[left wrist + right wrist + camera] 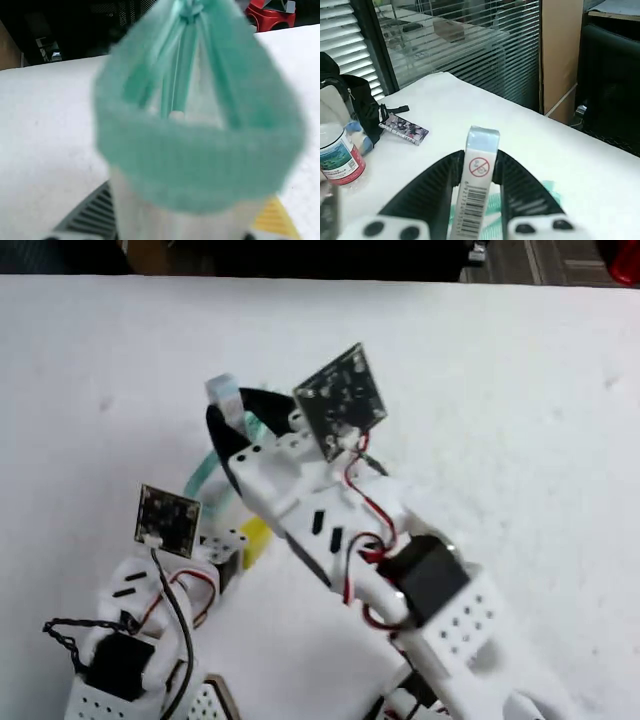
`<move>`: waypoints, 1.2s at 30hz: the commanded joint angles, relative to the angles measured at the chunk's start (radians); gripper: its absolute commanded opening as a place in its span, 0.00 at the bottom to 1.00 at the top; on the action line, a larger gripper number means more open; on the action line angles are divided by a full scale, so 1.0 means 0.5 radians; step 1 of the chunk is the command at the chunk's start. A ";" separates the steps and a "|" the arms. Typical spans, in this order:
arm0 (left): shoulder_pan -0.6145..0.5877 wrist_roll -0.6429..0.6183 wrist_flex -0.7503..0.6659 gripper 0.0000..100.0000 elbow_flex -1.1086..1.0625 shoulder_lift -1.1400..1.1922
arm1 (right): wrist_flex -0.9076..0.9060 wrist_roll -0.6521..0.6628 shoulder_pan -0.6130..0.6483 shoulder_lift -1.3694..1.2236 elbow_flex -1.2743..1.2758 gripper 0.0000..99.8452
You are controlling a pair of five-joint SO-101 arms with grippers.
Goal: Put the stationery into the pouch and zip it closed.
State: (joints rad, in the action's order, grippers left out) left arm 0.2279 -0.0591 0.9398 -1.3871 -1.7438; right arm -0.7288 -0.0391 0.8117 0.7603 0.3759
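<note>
One boxed stationery item (482, 142) sits pinched in the barely parted right gripper (480, 162) near the teal pouch (200, 165), whose limp mouth might sag and deflect it.

White table (570, 165) runs on beyond the right gripper (481, 159). Past its far edge: slatted blinds (470, 45), a brown panel (562, 50), then a dark shape (612, 80), possibly a chair. Black bag (357, 100) and bottle (337, 155) stand on the table, well apart from the gripper.

White arms (270, 490) with black motors (432, 575), red wires (368, 502), dark circuit boards (342, 395).
</note>
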 commanded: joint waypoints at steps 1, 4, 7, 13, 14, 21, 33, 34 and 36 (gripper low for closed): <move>0.038 0.012 0.012 0.29 0.092 0.014 | 0.253 0.018 0.014 0.008 0.138 0.02; 0.038 0.012 0.012 0.29 0.089 0.014 | 0.361 0.018 0.020 0.002 0.221 0.02; 0.038 0.012 0.009 0.29 0.089 0.014 | 0.486 0.025 0.014 0.002 0.301 0.02; 0.032 0.015 0.006 0.29 0.089 0.014 | 0.664 0.190 0.054 0.026 0.503 0.02; 0.029 0.012 0.006 0.29 0.089 0.014 | 0.655 0.190 0.060 0.048 0.528 0.02; 0.029 0.018 0.006 0.28 0.089 0.017 | 0.551 0.193 0.069 0.391 0.703 0.02; 0.023 0.012 0.006 0.28 0.089 0.017 | 0.198 0.193 0.072 0.606 0.663 0.21; 0.023 0.012 0.006 0.28 0.089 0.017 | 0.192 0.193 0.072 0.612 0.626 0.21; 0.023 0.012 0.006 0.28 0.089 0.017 | 0.195 0.193 0.069 0.612 0.555 0.19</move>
State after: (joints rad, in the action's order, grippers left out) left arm 0.2294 -0.0591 0.9398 -1.3871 -1.7438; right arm -0.6260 0.0468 0.8393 1.0472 0.7319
